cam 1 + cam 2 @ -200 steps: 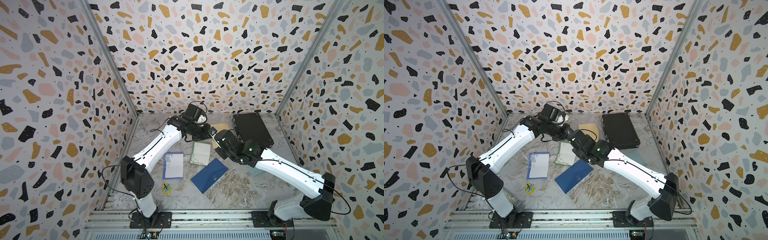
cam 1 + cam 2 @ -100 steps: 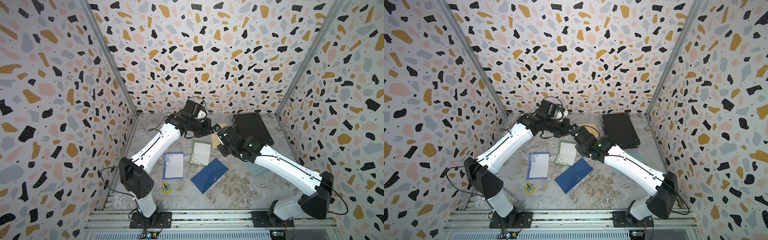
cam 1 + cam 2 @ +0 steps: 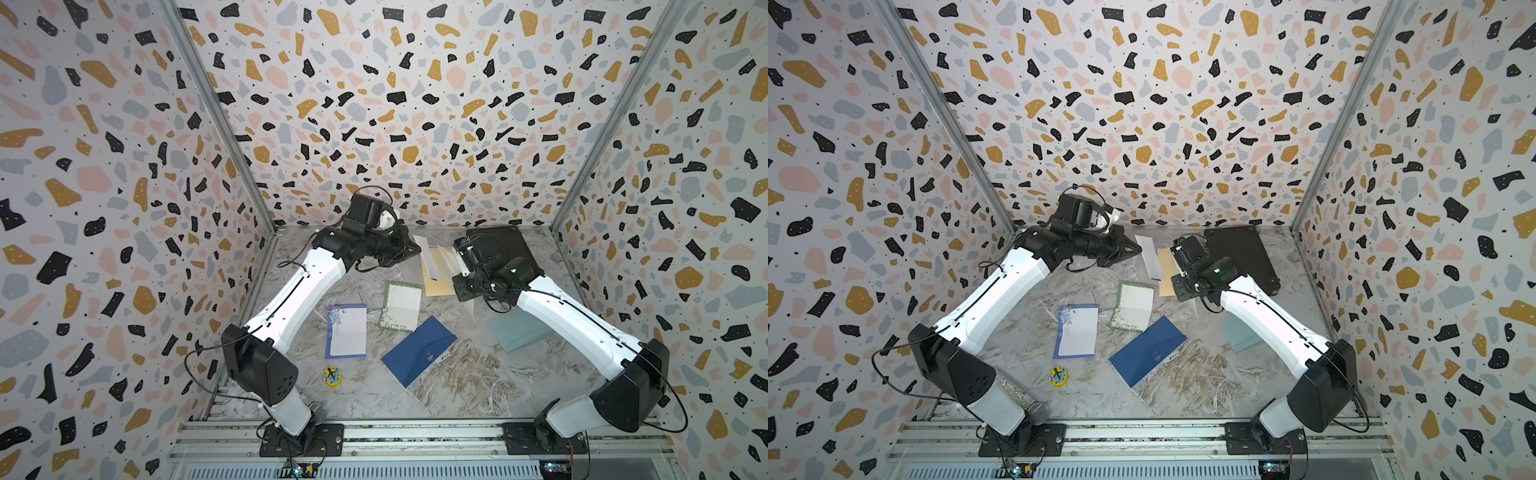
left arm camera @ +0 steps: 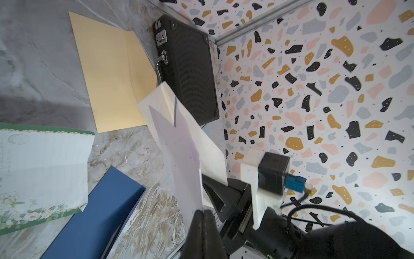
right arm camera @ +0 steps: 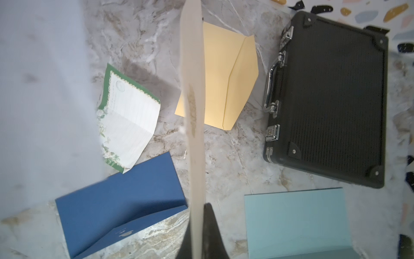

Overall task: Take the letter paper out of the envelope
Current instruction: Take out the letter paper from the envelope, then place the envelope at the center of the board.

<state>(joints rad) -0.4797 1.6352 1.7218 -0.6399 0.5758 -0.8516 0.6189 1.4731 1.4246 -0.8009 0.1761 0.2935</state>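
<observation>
1. Your arms have drawn apart: left fingers (image 4: 197, 226) pinch the pale lilac letter paper (image 4: 179, 152), and right fingers (image 5: 212, 231) pinch the cream paper envelope (image 5: 192, 101) (seen edge-on).
2. Both hang apart above the marble table (image 3: 478, 374); the paper looks free.

Laboratory robot test cell. Terrazzo-printed panels (image 3: 415, 83) close three sides (aluminium corner posts (image 3: 220, 116) join them); a marble-patterned worktop (image 3: 498, 386) forms the floor; at lower frame, left arm base (image 3: 301, 440) and right arm base (image 3: 544, 438) are bolted to a metal rail (image 3: 415, 434).
</observation>
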